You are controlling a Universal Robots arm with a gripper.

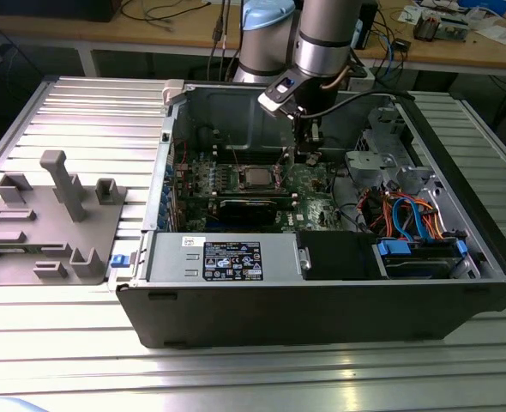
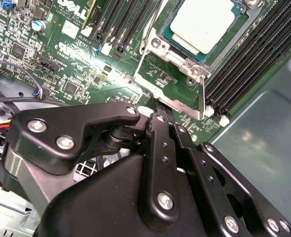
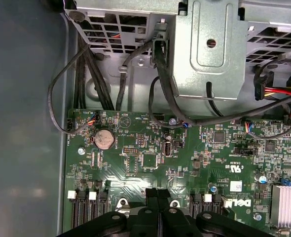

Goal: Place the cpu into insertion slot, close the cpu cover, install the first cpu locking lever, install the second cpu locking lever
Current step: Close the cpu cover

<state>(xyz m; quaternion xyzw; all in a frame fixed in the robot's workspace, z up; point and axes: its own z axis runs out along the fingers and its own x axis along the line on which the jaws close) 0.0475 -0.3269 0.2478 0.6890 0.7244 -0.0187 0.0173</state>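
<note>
a: which step was this? the cpu (image 2: 202, 24) lay flat in the slot (image 2: 158, 43), silver top up, so placing it looked done to me

b: agreed, i'd call it the cover step. in the second wrist view the cover (image 2: 201, 98) was tipped up off the slot on the side nearest the gripper (image 2: 166, 118). green board showed through its window and the cpu's green edge was bare, so it wasn't closed

a: was the gripper holding anything?

b: nope. the fingers (image 2: 158, 133) were pressed together with no gap and nothing between them, and it looked the same in the first wrist view. the tips sat just beside the cover's raised edge, but i couldn't tell if they were actually touching it

a: in the exterior view the gripper (image 1: 309, 153) was down inside the case (image 1: 322, 318), just to that view's right of the cpu

b: yep, right by the slot. my guess was that neither lever was done, since the cover has to be down first

a: so what did closing it call for?

b: i reckon a push with those closed tips on the cover's free edge, swinging it over towards the cpu. it had to be gentle and square so the chip didn't shift in the slot, and stay clear of the memory slots (image 2: 254, 54) right next to it
</note>
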